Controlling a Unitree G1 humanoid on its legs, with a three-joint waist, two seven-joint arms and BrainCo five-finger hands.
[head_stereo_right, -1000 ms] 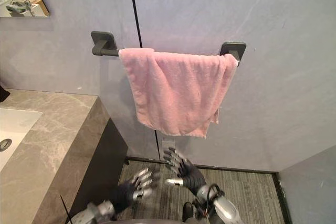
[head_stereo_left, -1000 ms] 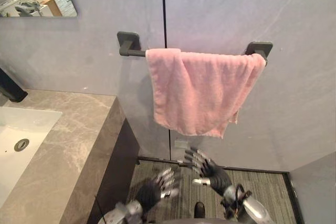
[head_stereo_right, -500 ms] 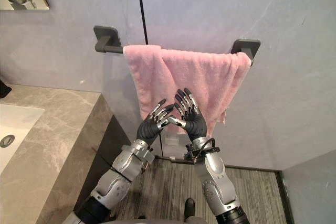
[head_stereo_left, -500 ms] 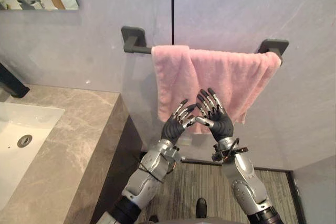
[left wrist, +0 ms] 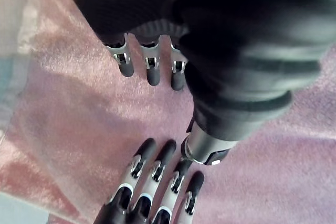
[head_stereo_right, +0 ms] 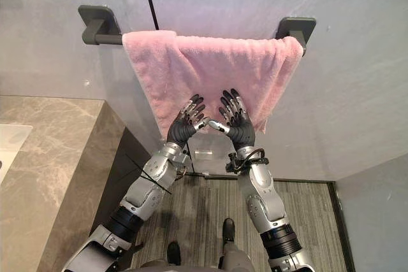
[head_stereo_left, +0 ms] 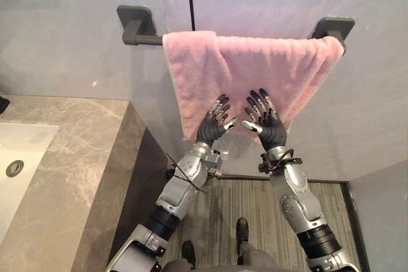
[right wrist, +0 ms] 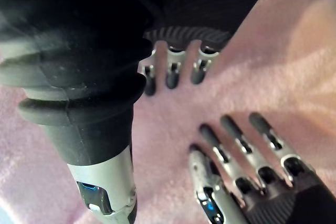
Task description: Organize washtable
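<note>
A pink towel (head_stereo_left: pixel 255 68) hangs folded over a dark wall rail (head_stereo_left: pixel 141 39), its lower edge uneven. Both hands are raised side by side in front of the towel's lower part. My left hand (head_stereo_left: pixel 209 129) is open, its fingers straight and pointing up at the cloth. Just right of it, my right hand (head_stereo_left: pixel 268 130) is open too, fingers spread against or just off the towel. In the left wrist view the straight fingers (left wrist: pixel 152 67) lie close over the pink towel (left wrist: pixel 73 108). The right wrist view shows its fingers (right wrist: pixel 170 73) over the towel (right wrist: pixel 294 51) as well.
A grey marble counter (head_stereo_left: pixel 70 176) with a white sink (head_stereo_left: pixel 19 151) stands at the left, its corner close to my left arm. The rail's right bracket (head_stereo_left: pixel 333 28) is fixed to the grey wall. Striped flooring (head_stereo_left: pixel 248 202) lies below.
Both hands rose a little and moved forward to the towel's lower part, then spread slightly apart. The camera has shifted, so the whole picture moved left and up.
</note>
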